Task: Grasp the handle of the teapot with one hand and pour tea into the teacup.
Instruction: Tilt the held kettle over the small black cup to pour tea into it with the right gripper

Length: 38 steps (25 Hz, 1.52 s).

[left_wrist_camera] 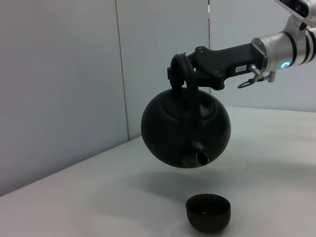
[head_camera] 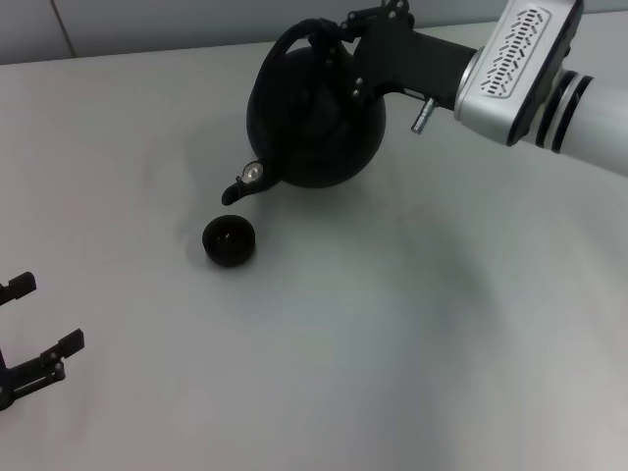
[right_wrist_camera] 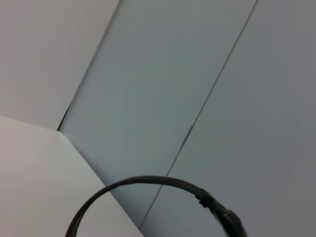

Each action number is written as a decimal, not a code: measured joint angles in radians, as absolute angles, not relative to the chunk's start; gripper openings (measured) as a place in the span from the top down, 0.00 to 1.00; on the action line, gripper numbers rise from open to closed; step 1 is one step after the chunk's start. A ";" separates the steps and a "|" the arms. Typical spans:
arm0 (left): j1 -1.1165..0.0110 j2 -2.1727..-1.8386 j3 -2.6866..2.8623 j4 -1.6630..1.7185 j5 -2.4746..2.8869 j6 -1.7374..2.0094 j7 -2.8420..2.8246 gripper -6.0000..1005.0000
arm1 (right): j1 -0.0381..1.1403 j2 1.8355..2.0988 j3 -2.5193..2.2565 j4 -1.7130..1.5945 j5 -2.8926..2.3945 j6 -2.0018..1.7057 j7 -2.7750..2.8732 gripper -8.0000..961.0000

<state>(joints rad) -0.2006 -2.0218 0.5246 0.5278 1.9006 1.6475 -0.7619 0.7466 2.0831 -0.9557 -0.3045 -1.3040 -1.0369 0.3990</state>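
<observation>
We see the right claw [head_camera: 345, 39] clamped on the handle [head_camera: 294, 37] of the teapot [head_camera: 316, 113], fingers closed around the thicker part of the hoop near its top. Silver-grey forearm runs in from the right edge of the head view. The teapot hangs off the counter [head_camera: 412, 334], held clear above it, and is tipped forward so the spout [head_camera: 243, 183] points down toward the robot's left. In the left wrist view the teapot [left_wrist_camera: 185, 131] is plainly in the air with its shadow on the counter below, spout [left_wrist_camera: 199, 157] angled downward. The right wrist view shows only an arc of the handle [right_wrist_camera: 148, 182] against the wall panels.

The teacup [head_camera: 229, 241] sits upright on the counter just below and slightly in front of the spout tip, not touching it. In the left wrist view the teacup [left_wrist_camera: 208, 212] is under the spout with a clear gap between them. We cannot tell whether any liquid is flowing.

The left claw [head_camera: 34, 334] rests low at the near left edge of the counter, well apart from the teacup, fingers spread and holding nothing.
</observation>
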 joint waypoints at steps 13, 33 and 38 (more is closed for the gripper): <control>-0.208 -2.027 0.525 0.529 1.901 1.645 -0.762 0.14 | 0.765 2.084 -1.002 -0.308 -1.305 -1.002 0.268 0.90; -0.216 -2.029 0.524 0.529 1.899 1.640 -0.762 0.14 | 0.774 2.083 -1.046 -0.309 -1.292 -1.015 0.323 0.90; -0.215 -2.027 0.523 0.529 1.899 1.640 -0.762 0.14 | 0.742 2.078 -1.052 -0.342 -1.300 -0.981 0.564 0.90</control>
